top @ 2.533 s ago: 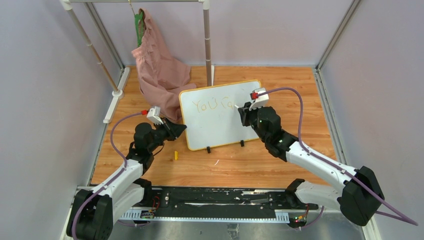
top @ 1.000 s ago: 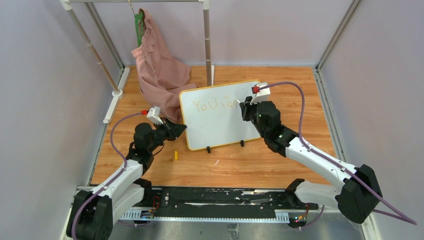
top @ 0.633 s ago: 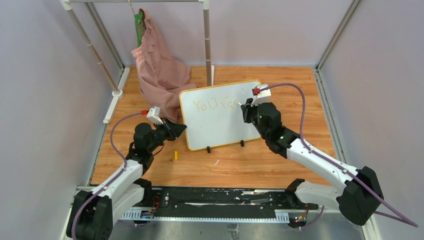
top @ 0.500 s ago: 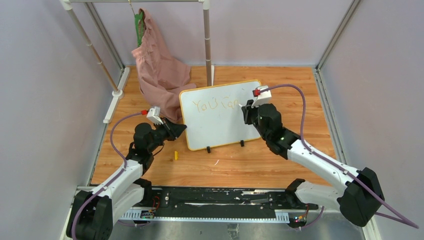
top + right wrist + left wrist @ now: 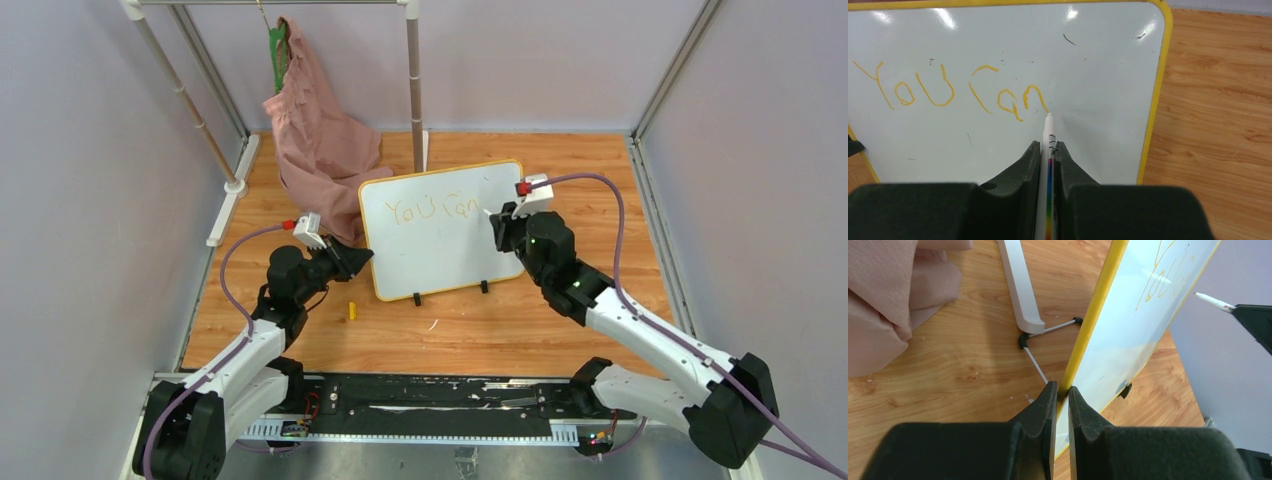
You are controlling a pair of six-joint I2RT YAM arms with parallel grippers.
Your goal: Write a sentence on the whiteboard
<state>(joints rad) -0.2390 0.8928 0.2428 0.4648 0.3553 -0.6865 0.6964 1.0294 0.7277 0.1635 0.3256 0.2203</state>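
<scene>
Left gripper (image 5: 1062,389) pinches whiteboard (image 5: 440,255) frame to steady it; right gripper (image 5: 1047,147) clamps marker (image 5: 1049,127), tip at end of sentence (image 5: 948,92), after "can".

The whiteboard (image 5: 1098,75) was glossy and smooth, catching light glints, in a yellow plastic-looking frame (image 5: 1154,100). The table (image 5: 1223,100) was grained wood with a slight sheen. The pink cloth (image 5: 883,300) looked soft and matt, the pen (image 5: 1049,135) smooth plastic

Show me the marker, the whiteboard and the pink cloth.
marker (image 5: 1049,131), right wrist view, on its white barrel.
whiteboard (image 5: 440,255), top view, on its bare white face.
pink cloth (image 5: 320,140), top view, on its middle folds.
</scene>
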